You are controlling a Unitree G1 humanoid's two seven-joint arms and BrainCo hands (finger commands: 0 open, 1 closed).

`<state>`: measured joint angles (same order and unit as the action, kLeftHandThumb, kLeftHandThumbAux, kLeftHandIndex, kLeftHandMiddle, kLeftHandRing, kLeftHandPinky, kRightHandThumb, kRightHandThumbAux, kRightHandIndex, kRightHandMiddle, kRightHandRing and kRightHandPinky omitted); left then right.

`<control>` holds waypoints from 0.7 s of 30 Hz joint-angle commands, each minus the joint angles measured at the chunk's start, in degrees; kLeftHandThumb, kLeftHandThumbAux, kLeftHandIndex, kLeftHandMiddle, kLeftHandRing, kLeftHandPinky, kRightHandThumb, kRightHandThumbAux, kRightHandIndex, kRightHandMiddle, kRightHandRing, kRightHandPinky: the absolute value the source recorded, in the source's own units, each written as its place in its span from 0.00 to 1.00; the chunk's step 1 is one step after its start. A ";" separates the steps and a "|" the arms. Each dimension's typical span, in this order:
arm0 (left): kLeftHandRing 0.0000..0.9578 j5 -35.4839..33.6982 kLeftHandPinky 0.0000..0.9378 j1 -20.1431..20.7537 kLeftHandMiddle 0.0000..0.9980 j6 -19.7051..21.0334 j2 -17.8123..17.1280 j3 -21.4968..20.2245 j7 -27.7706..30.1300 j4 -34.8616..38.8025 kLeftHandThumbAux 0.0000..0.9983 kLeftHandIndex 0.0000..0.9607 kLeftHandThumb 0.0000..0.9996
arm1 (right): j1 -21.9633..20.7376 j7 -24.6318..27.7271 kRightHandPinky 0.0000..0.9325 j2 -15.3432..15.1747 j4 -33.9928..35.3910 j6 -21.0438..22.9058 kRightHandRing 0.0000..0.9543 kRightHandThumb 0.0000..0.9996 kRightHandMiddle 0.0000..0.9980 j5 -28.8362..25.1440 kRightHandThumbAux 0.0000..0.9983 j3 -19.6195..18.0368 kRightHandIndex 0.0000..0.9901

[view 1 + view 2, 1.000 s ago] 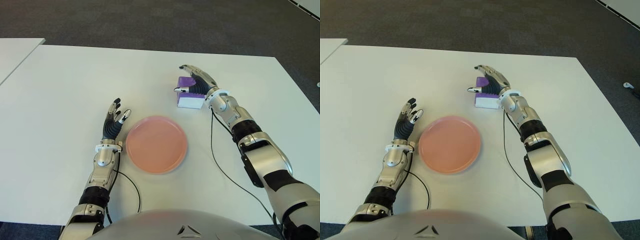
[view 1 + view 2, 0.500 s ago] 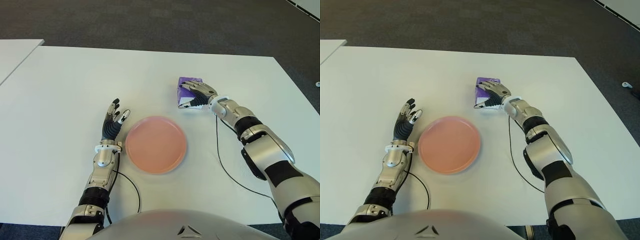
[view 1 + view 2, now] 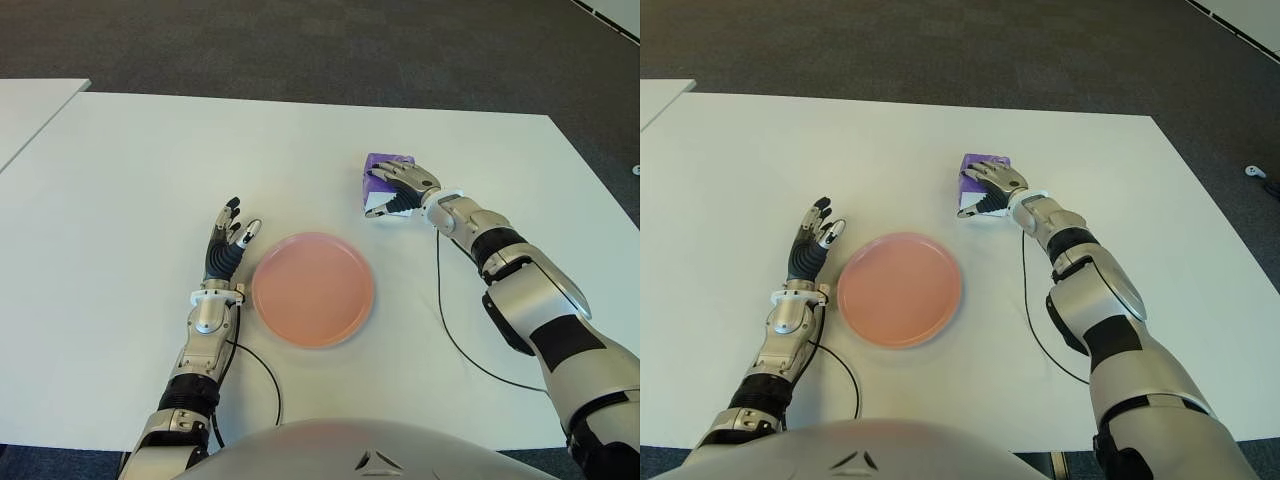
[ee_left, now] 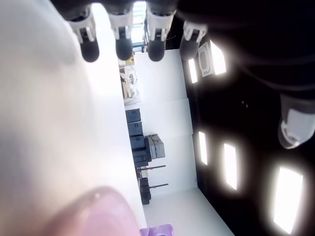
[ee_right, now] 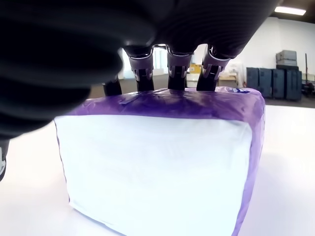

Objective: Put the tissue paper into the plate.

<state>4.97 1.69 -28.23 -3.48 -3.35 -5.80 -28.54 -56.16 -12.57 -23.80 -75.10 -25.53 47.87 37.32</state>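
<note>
Two hands show over the white table (image 3: 130,160). The right hand (image 3: 402,186) is on the far right side of the table, laid over the tissue pack (image 3: 380,173). Its fingers (image 5: 176,63) lie straight over the purple top of the pack, and the thumb shows at the near left side of the pack. The hand is open over the pack. The pack is purple on top and white on the side that faces the wrist camera. It sits on the table, and I cannot tell if it is lifted at all. The pack is to the far right of the plate (image 3: 313,288), with bare table between them.

The plate is pink and round. It sits in the middle of the table, on the near side, with nothing in it.

The left hand (image 3: 228,246) shows just to the left of the plate. Its fingers (image 4: 123,42) are straight and spread a little, pointing away from the robot, and it holds nothing.

Past the far edge of the table is a dark floor (image 3: 300,40).
</note>
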 commanded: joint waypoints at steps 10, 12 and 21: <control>0.00 -0.03 0.00 -2.46 0.00 2.41 -0.20 -0.12 -0.02 -3.01 0.41 0.00 0.00 | 0.10 -0.40 0.00 -1.54 -1.75 3.12 0.00 0.27 0.00 -0.22 0.39 -0.20 0.00; 0.00 -0.01 0.00 -2.47 0.00 2.33 -0.21 -0.17 -0.13 -3.11 0.41 0.00 0.00 | 0.14 -0.85 0.00 -1.73 -1.74 3.12 0.00 0.27 0.00 -0.52 0.38 -0.47 0.00; 0.00 0.17 0.00 -2.75 0.00 1.76 -0.30 -0.18 -0.23 -3.06 0.41 0.00 0.00 | 0.87 -0.93 0.00 -1.71 -1.85 3.68 0.00 0.27 0.00 -1.36 0.38 -0.99 0.00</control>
<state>4.97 1.61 -28.60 -3.72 -3.45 -5.80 -28.66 -56.48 -13.91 -25.37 -76.35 -22.63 46.97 36.80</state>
